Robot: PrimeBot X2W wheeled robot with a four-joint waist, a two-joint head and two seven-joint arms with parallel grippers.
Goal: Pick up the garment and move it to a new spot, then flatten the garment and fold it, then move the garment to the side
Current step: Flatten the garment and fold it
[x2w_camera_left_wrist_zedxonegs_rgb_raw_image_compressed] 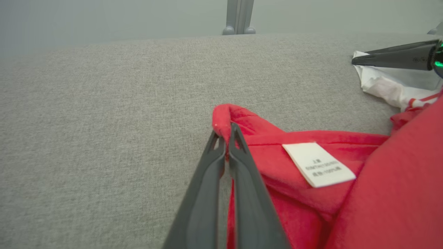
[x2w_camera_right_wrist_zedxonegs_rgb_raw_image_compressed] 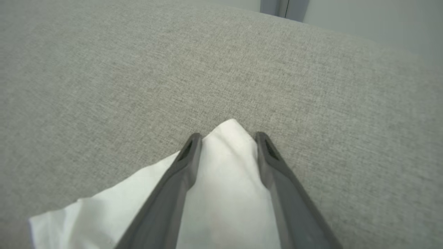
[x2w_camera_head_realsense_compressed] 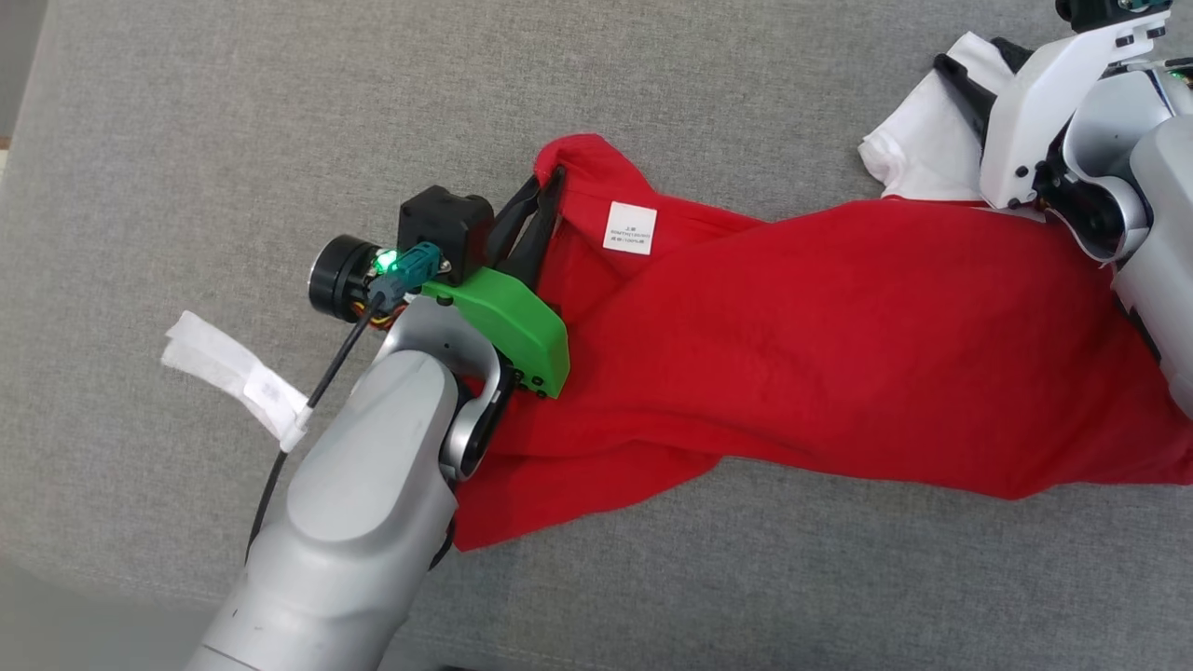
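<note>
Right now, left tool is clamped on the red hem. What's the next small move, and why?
Probably shut the right tool on the white fabric: its fingers straddle that corner unclosed, while the left tool pinches the red garment's edge. With both ends held, it could be lifted.

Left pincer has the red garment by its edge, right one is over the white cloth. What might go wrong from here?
The left pincer grips only a thin fold at the edge of the red garment, so it may slip free when lifted. The right pincer is open astride the white cloth; closing there might catch just the tip and lose it.
</note>
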